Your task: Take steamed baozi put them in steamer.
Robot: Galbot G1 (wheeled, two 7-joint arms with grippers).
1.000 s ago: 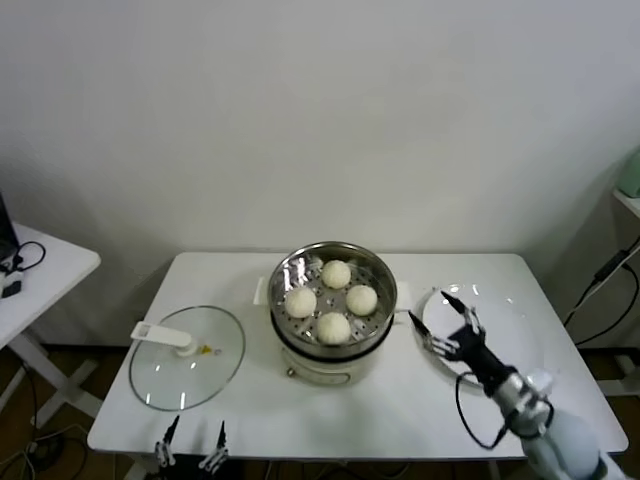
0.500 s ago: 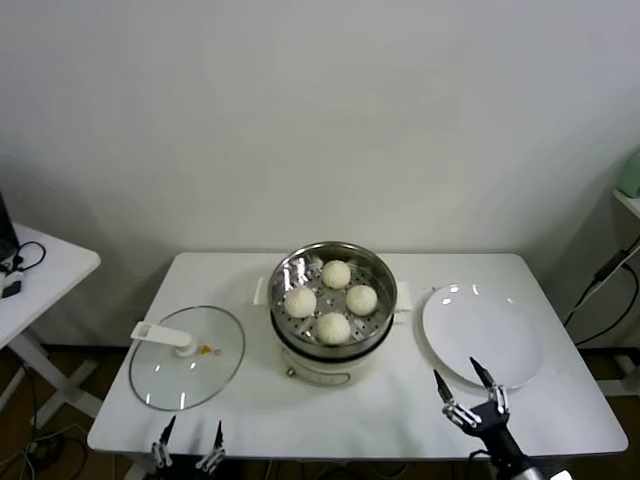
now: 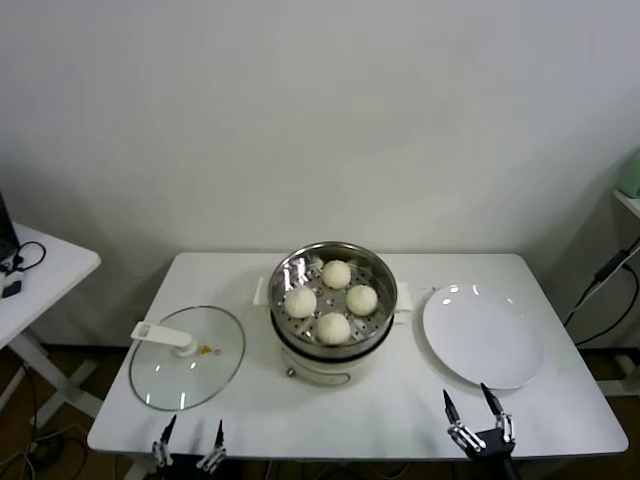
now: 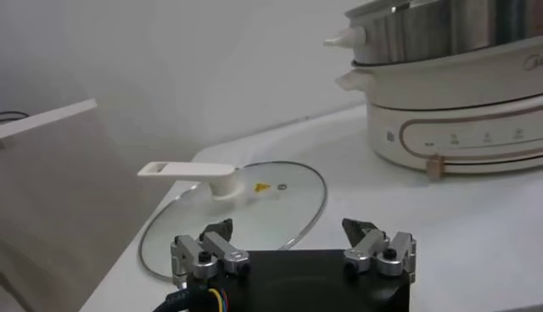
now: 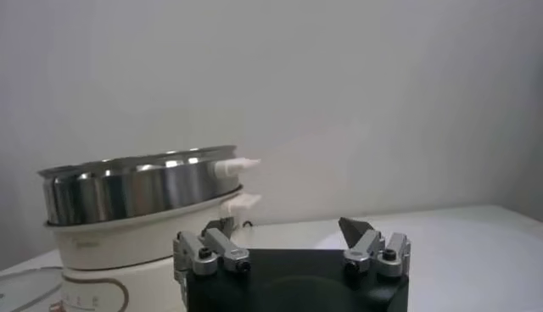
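Steel basket first: in the middle of the head view I see the steamer (image 3: 337,296) on its cream base, with all four baozi (image 3: 333,300) sitting inside it on the perforated floor. The plate (image 3: 483,335), right of centre, is bare, so I judge the loading finished; nothing of the task looks left, unless the lid (image 3: 187,355) at lower left is meant to go on.

My right gripper (image 3: 480,433) sits at the bottom edge, right of centre, just below the plate, fingers spread wide and holding nothing. My left gripper (image 3: 189,449) is parked at the bottom edge below the lid, fingers also apart and empty.

Only the head view looks down into the basket and shows the buns. Both wrist views see the steamer from the side, wall only, contents hidden; the left one adds the lid's white handle (image 4: 188,172) close up.
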